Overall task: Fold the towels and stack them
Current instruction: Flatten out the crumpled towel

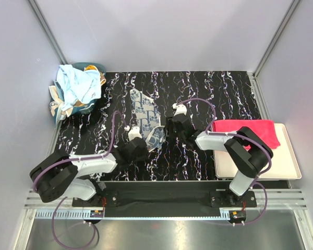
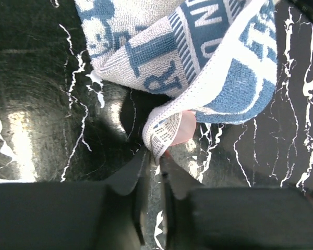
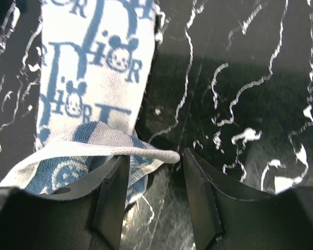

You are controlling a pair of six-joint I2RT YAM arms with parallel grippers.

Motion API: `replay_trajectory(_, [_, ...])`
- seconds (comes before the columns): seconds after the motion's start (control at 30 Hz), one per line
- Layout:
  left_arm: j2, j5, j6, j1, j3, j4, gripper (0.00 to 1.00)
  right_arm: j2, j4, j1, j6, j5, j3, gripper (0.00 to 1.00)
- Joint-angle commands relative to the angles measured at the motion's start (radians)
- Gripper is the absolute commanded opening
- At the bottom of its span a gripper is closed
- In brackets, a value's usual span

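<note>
The pale grey towel with the dark-blue monogram [image 1: 144,115] lies in the middle of the black marbled table, its near end lifted and folded over. My left gripper [image 1: 144,144] is shut on that towel's near corner [image 2: 161,136], just above the table. My right gripper [image 1: 170,126] is open at the towel's right side. In the right wrist view the folded hem [image 3: 146,152] reaches into the gap between its jaws [image 3: 156,156]. The pink-red towel [image 1: 246,131] lies folded on the cream tray [image 1: 281,169]. The light blue towel [image 1: 75,83] is heaped in a basket.
The basket [image 1: 88,66] stands at the far left corner with more cloth under the blue towel. The tray lies at the right edge beside the right arm. Grey walls close in the back and both sides.
</note>
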Motion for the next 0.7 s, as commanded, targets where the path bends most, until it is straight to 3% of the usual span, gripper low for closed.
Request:
replay_trajectory(0.0, [-0.037, -0.057, -0.005, -0.003, 0.009, -0.005, 0.11, 0.021, 0.126, 0.008, -0.05, 0.027, 0.021, 0.52])
replay_trajectory(0.17, [-0.085, -0.074, -0.018, -0.003, 0.015, -0.075, 0.0, 0.055, 0.117, 0.006, -0.075, 0.041, 0.062, 0.53])
replay_trajectory(0.43, [-0.148, -0.08, -0.047, -0.003, 0.062, -0.242, 0.0, 0.095, 0.172, -0.015, -0.116, 0.015, 0.102, 0.53])
replay_trajectory(0.67, [-0.19, -0.097, -0.041, -0.003, 0.078, -0.304, 0.0, 0.117, 0.284, -0.027, -0.124, -0.091, 0.093, 0.33])
